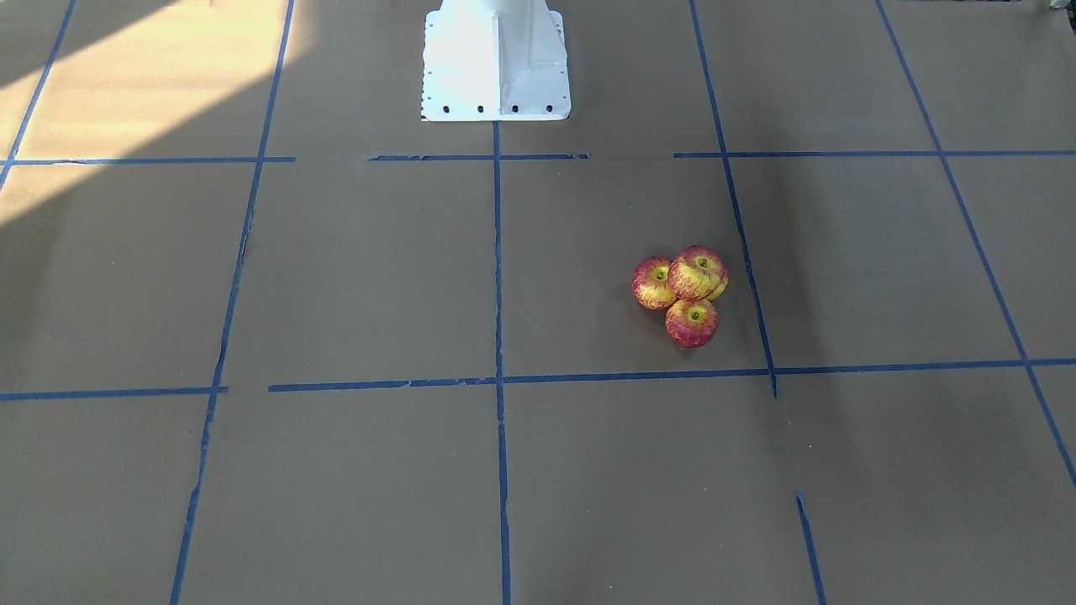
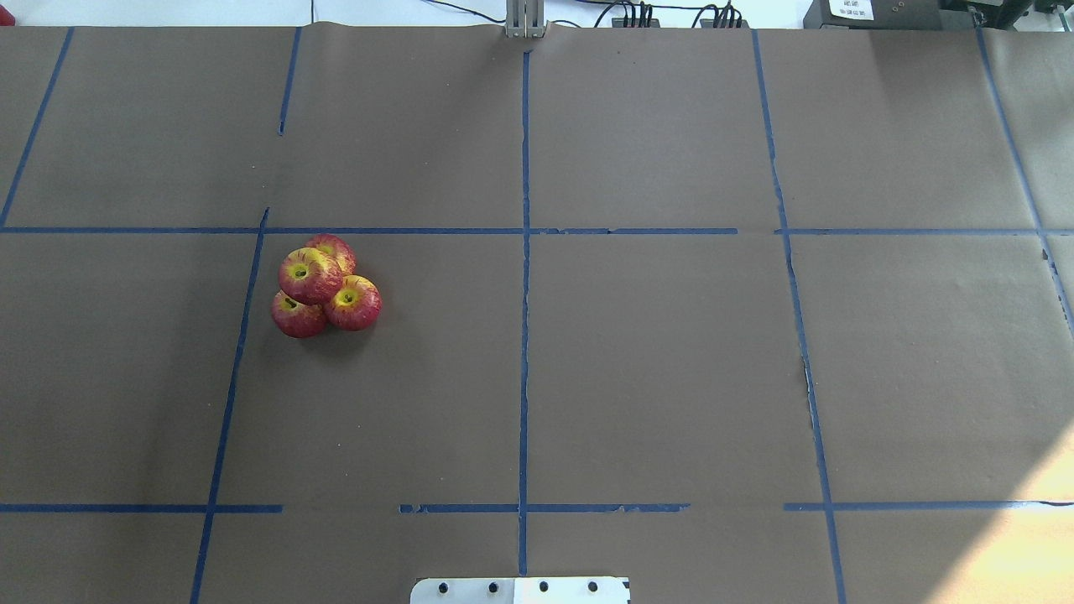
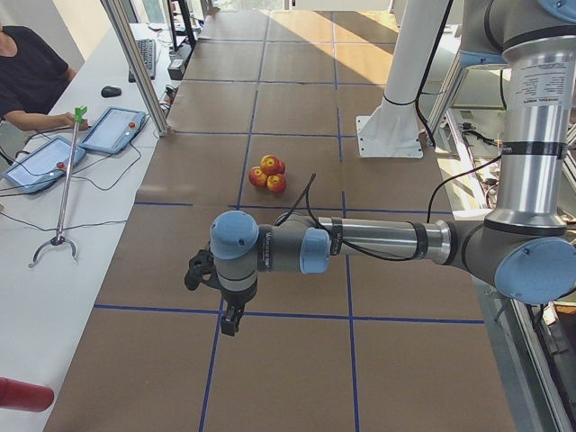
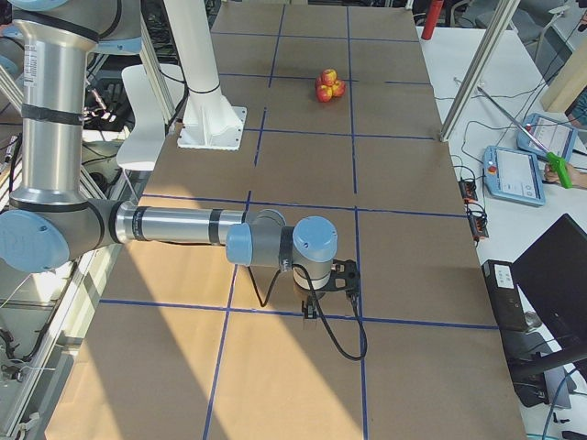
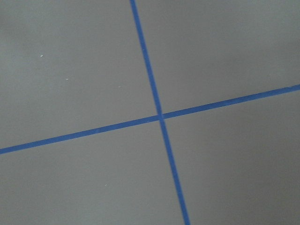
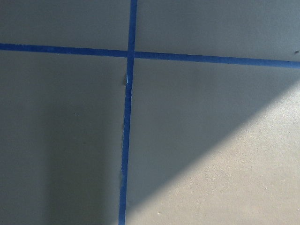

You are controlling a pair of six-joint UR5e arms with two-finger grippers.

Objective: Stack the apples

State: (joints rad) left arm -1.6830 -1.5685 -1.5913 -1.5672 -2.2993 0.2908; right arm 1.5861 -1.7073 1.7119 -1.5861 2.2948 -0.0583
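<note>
Apples (image 2: 310, 275) well apart from both jaws

Silver arms (image 3: 382, 241), blue caps (image 3: 236, 236), white base (image 1: 496, 59)

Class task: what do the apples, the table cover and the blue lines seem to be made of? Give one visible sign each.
Apples: possibly plastic or wax replicas, shiny and alike in streaks; real fruit is possible. Table cover: probably matte brown paper; dull, with a thin wavy far edge. Blue lines: likely tape; torn, gapped edges.
</note>
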